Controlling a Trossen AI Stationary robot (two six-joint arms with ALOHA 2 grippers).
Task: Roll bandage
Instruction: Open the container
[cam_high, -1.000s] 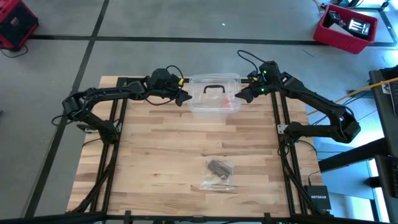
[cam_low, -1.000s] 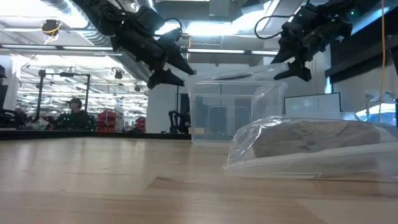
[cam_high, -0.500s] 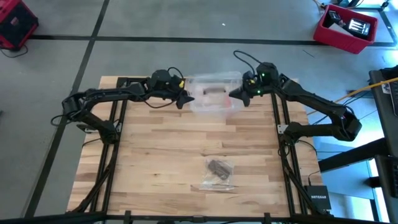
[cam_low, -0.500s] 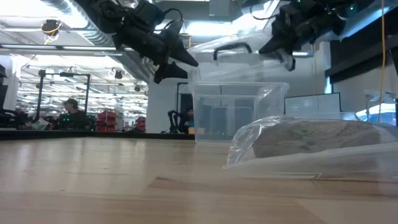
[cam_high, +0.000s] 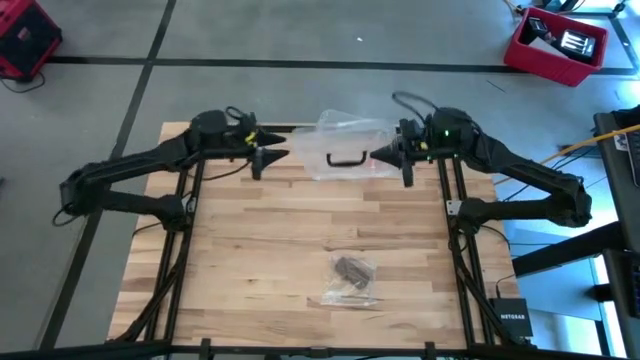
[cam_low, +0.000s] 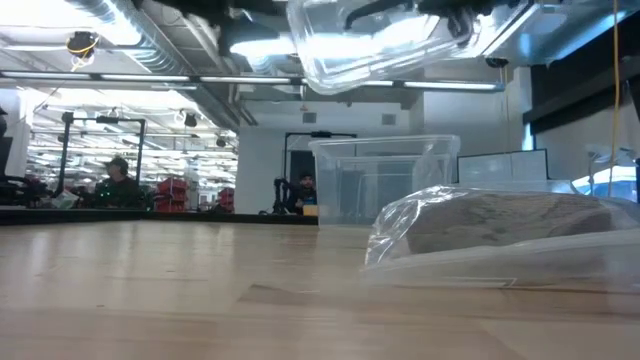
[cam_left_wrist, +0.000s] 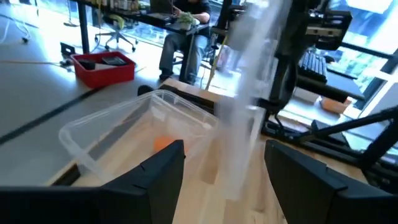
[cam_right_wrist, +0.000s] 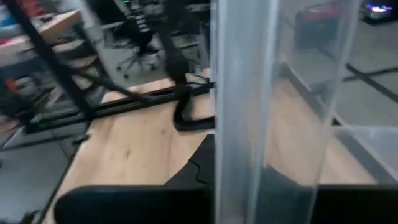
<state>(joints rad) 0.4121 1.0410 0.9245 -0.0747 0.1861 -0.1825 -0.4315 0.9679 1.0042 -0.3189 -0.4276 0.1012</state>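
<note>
The bandage (cam_high: 351, 268) is a small brown roll inside a clear plastic bag (cam_high: 345, 292) that lies flat near the table's front; in the low view the bandage (cam_low: 500, 222) shows through the bag. At the far middle, a clear plastic box (cam_low: 385, 185) stands open on the table. Its clear lid (cam_high: 348, 152), with a black handle, hangs above it, and my right gripper (cam_high: 390, 156) is shut on the lid. My left gripper (cam_high: 275, 157) stands open to the lid's left, apart from it. My right gripper pinches the lid's right edge (cam_right_wrist: 264, 130) between its two fingers, coming nearly level from the table's right. The lid (cam_low: 385, 40) is lifted clear of the box and hangs tilted above it.
The bare wooden table (cam_high: 260, 250) spreads between the box and the bag. Black frame rails (cam_high: 185, 250) run along both sides. The low view looks into the room beyond, where a person (cam_low: 120, 180) sits far off.
Both grippers have risen. My right gripper has taken the lid by its right edge and lifted it off the box, which stays on the table. My left gripper, still open, has drawn back toward the table's left, away from the lid.
</note>
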